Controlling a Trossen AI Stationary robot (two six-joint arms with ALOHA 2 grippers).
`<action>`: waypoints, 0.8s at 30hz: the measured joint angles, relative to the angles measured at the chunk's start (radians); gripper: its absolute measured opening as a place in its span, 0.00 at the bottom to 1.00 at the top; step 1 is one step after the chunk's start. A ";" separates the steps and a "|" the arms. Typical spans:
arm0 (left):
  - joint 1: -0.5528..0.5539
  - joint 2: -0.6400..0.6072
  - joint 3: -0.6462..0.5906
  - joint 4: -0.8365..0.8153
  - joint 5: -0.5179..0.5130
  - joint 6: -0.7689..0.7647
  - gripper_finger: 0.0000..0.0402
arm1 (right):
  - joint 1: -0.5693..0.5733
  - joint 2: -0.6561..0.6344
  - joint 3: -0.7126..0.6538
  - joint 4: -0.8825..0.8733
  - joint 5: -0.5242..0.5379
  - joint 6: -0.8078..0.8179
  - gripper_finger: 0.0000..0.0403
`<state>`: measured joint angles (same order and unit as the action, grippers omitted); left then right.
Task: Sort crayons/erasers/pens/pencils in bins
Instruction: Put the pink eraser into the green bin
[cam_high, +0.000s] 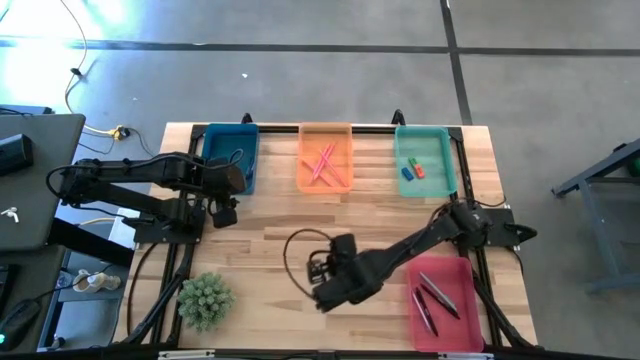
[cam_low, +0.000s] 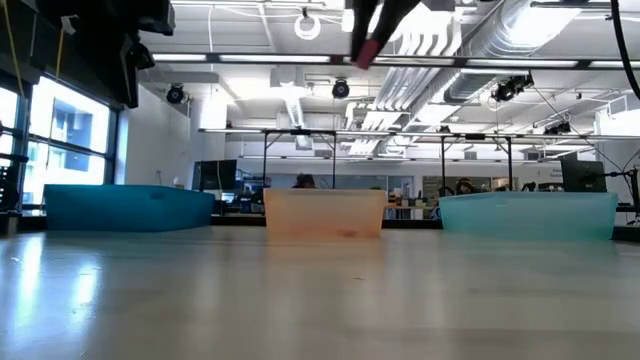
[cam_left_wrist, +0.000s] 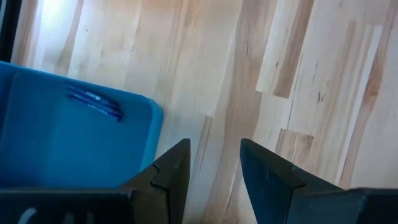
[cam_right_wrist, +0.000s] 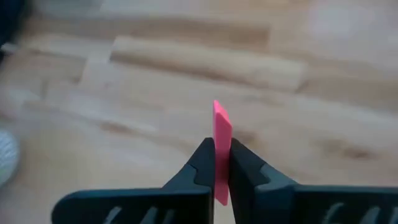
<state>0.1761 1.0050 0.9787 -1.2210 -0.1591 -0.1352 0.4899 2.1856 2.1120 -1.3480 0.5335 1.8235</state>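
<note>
Pink was what the right gripper (cam_right_wrist: 222, 163) held: a slim salmon-pink stick (cam_right_wrist: 221, 134) clenched between its two dark fingers, tip jutting past them over bare wood. Seen from above, that gripper (cam_high: 322, 285) hung over the middle of the pale wooden desk (cam_high: 270, 250), forward of the bins and well apart from each of them, so the stick was lifted and in carriage, not yet delivered.

Sorting already done explained where it probably belonged. The shallow orange plastic bin (cam_high: 326, 133) in the middle of the far row held several sticks of the same salmon-pink (cam_high: 322, 163), so I judged that to be its home (like goes with like here). The teal-green plastic bin (cam_high: 424, 133) beside it held the stubby erasers (cam_high: 412, 169), green, red-orange and blue. The red-pink plastic bin (cam_high: 441, 340) at the near right, close under the right arm, held the slim dark pens (cam_high: 432, 298). The dark blue plastic bin (cam_high: 230, 130) at the far left held a couple of thin blue sticks (cam_left_wrist: 94, 103).

The left gripper (cam_left_wrist: 214, 163) waited just beside the blue bin's near corner, fingers apart and grasping nothing, presumably parked clear of the other arm's path.

A small green spiky plant (cam_high: 205, 299) stood at the desk's near left, out of the way.
</note>
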 joint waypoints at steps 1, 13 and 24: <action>0.000 0.000 0.000 0.003 0.001 0.000 0.32 | -0.003 -0.011 0.000 -0.037 0.010 -0.004 0.01; 0.000 0.000 0.000 0.016 0.001 -0.018 0.32 | -0.084 -0.159 -0.029 -0.223 0.160 -0.328 0.01; 0.000 0.000 0.000 0.018 -0.002 -0.019 0.32 | -0.214 -0.388 -0.345 -0.223 0.189 -0.516 0.01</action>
<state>0.1764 1.0050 0.9787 -1.2028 -0.1610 -0.1539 0.2756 1.7972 1.7667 -1.5712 0.7230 1.3072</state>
